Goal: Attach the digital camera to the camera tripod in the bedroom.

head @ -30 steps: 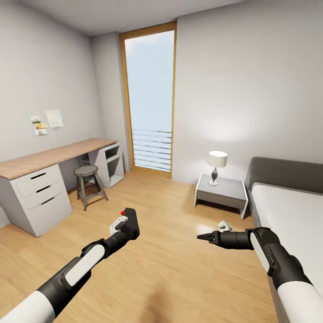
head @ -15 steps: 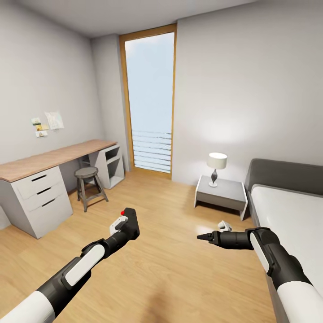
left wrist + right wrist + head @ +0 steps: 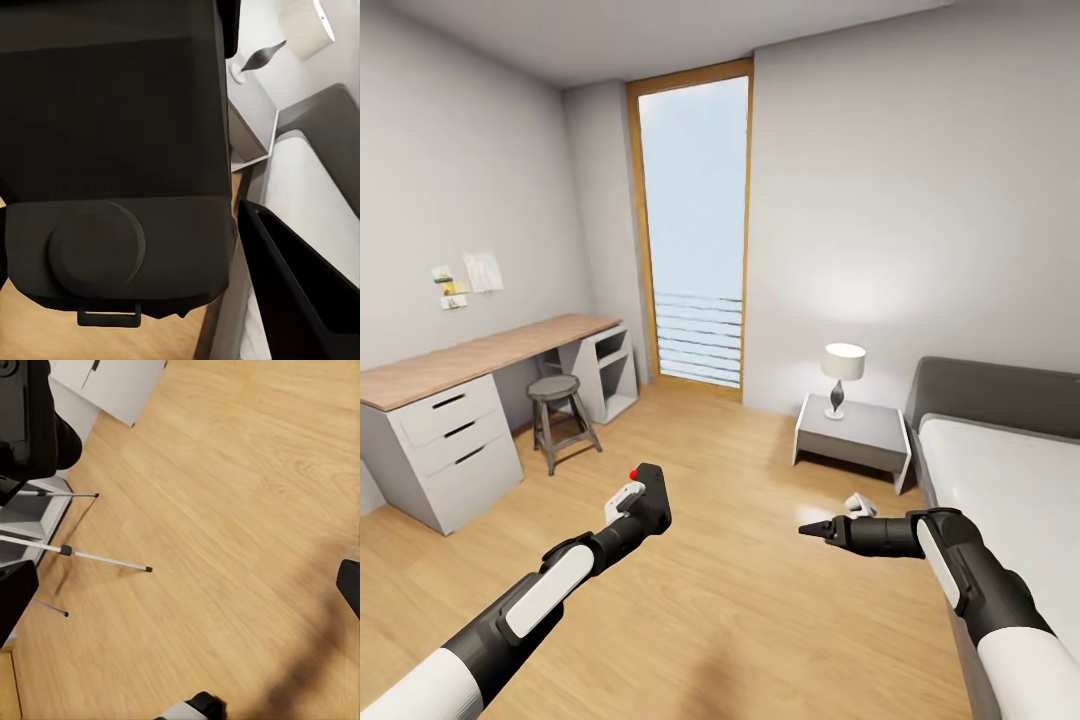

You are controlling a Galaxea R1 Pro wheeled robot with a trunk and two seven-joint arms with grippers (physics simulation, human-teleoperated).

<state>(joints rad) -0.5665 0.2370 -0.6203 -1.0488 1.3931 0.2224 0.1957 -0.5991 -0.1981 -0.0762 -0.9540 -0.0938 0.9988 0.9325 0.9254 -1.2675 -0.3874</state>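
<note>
Head view: left end effector (image 3: 643, 500) grips camera (image 3: 651, 497), in transit.
Right end effector (image 3: 812, 528) open; next, find tripod (image 3: 82, 556).

This is a bedroom in a home. A grey-framed bed with a white mattress (image 3: 1000, 470) stands beside a low grey nightstand (image 3: 854, 428) carrying a white-shaded table lamp (image 3: 843, 375). Along the opposite wall runs a wood-topped white desk (image 3: 460, 410) with drawers and a round grey metal stool (image 3: 558, 410). A tall wood-framed window (image 3: 695, 225) and light wood plank floor (image 3: 740, 610) complete it.
</note>
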